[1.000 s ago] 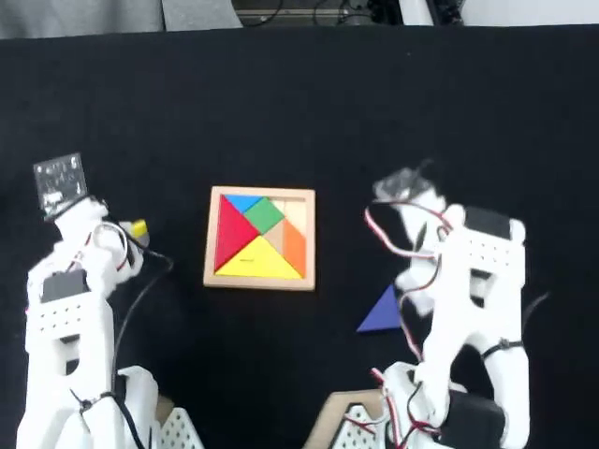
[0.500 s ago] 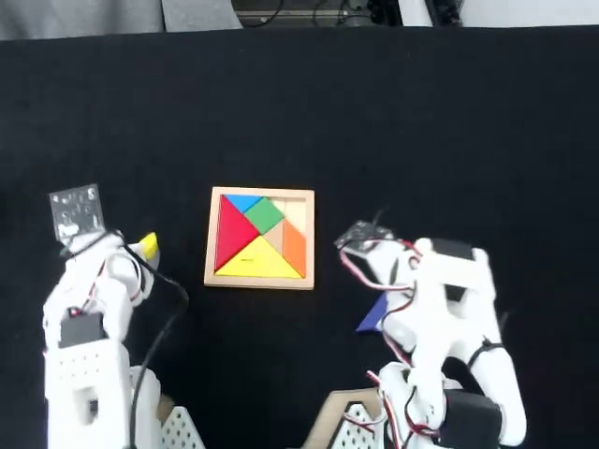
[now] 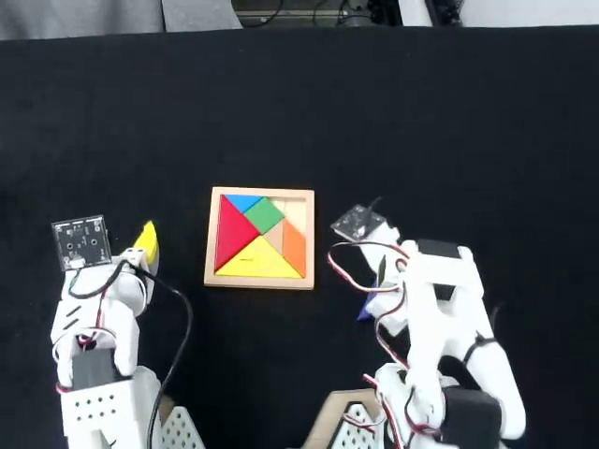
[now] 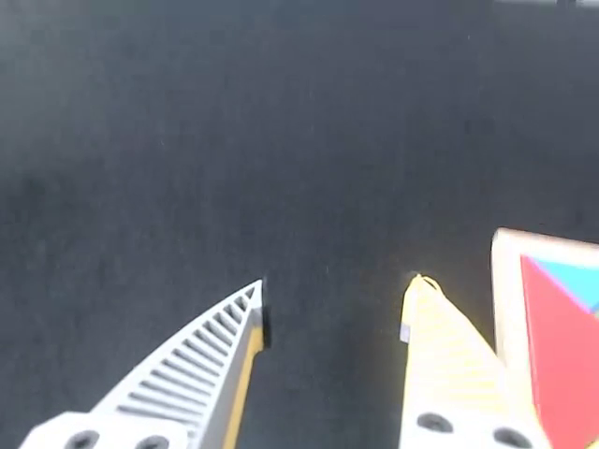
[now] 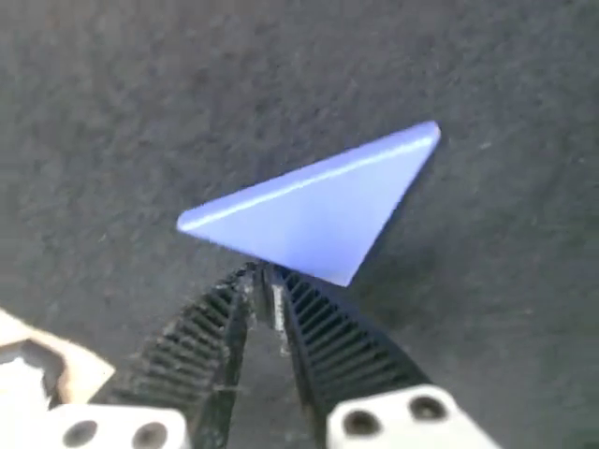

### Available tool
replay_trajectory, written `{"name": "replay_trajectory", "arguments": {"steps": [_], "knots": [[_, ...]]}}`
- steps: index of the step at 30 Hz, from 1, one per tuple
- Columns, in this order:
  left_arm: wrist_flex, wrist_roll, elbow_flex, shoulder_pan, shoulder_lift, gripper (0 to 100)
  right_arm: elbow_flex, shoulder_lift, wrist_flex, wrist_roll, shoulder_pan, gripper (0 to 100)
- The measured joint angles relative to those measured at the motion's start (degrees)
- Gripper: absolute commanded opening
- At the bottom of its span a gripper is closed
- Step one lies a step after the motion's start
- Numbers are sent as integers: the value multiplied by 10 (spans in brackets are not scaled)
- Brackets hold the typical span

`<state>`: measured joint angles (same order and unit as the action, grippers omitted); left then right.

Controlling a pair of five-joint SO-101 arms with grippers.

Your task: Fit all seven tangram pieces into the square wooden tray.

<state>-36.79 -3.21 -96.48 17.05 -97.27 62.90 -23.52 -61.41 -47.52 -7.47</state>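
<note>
The square wooden tray lies mid-table holding red, yellow, green, light blue and orange pieces; bare wood shows in its far right corner. A blue triangle lies flat on the cloth right of the tray, mostly under the right arm in the high view, one corner showing. My right gripper is shut, its tips at the triangle's edge with nothing between them. My left gripper stands open over bare cloth left of the tray.
Black cloth covers the table. Both arm bases stand at the front edge, with a tan board between them. Open cloth lies beyond the tray and between the tray and each arm.
The right arm swung in towards the tray and dropped over the blue triangle, covering most of it. The left arm rose a little, its gripper shifting slightly towards the tray.
</note>
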Motion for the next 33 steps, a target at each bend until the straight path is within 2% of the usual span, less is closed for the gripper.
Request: {"name": "replay_trajectory", "arguments": {"steps": [5, 14, 17, 23, 29, 33], "knots": [[-18, 0, 1, 0, -42, 241, -39, 86, 43, 30, 1, 11], [-33, -4, 1, 0, -54, 241, -227, 288, 40, 37, 31, 11], [-33, -4, 1, 0, -54, 241, -286, 329, 1, 39, 47, 11], [-33, -4, 1, 0, -54, 241, -339, 327, -43, 64, 48, 11], [-33, -4, 1, 0, -54, 241, -364, 240, -105, 67, 43, 11], [-33, -4, 1, 0, -54, 241, -357, 210, -99, 71, 43, 11]]}}
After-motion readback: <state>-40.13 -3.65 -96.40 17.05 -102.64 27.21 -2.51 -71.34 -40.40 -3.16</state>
